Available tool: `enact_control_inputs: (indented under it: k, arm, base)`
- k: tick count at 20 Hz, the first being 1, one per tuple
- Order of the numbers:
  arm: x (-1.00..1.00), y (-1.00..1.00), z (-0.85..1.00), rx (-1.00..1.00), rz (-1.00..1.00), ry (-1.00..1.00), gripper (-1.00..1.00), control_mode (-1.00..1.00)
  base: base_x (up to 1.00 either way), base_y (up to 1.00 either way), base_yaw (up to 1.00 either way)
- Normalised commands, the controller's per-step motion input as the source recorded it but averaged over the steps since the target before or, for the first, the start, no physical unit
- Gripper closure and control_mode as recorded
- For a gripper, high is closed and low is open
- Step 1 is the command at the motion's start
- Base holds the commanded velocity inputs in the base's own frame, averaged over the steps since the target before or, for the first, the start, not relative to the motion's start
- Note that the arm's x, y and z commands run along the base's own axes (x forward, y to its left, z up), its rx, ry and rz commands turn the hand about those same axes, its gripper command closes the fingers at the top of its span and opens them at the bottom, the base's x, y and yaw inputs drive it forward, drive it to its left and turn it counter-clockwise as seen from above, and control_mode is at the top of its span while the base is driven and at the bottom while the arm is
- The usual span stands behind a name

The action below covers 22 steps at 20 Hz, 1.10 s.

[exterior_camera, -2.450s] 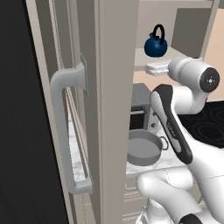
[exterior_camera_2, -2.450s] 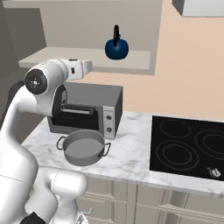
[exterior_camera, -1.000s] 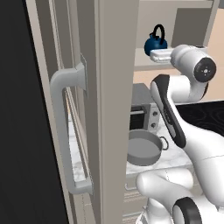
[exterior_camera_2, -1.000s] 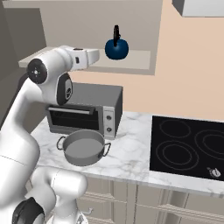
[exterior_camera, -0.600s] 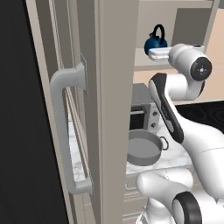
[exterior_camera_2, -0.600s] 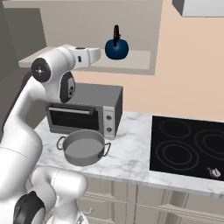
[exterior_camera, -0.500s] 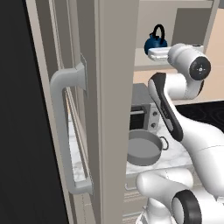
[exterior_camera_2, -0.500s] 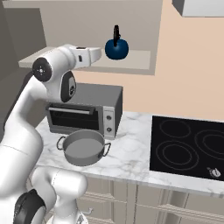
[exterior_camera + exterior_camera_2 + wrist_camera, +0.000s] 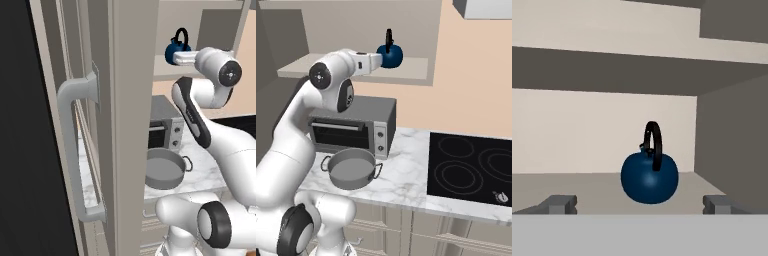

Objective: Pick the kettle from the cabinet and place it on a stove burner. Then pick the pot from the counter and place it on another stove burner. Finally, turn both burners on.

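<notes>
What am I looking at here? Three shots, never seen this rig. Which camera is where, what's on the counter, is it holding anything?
It's a rendered kitchen with a white robot arm on a driving base. Two cameras ride on the base, behind the arm to its left and right; the third sits on the hand. The gripper is open and holds nothing, pointed at the blue kettle on the cabinet shelf. On the marble counter sit a grey pot and a toaster oven. The black cooktop is to the right.
</notes>
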Motion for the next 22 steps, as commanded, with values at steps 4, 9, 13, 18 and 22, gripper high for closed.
enact_control_inputs:
  k: [4,9,13,18,22]
  arm:
    - [0.27,-0.18,0.00,0.04,0.00,0.00,-1.00,-1.00]
    - [0.29,-0.12,0.00,0.02,0.00,0.00,-1.00,-1.00]
    - [0.29,-0.09,0.00,0.01,0.00,0.00,-1.00,-1.00]
    - [0.32,-0.07,0.01,0.00,0.00,0.00,-1.00,-1.00]
    - [0.31,-0.06,0.00,0.00,0.00,0.00,-1.00,-1.00]
  base:
    - [0.00,0.00,0.00]
    - [0.00,0.00,0.00]
    - [0.00,0.00,0.00]
    - [0.00,0.00,0.00]
    - [0.00,0.00,0.00]
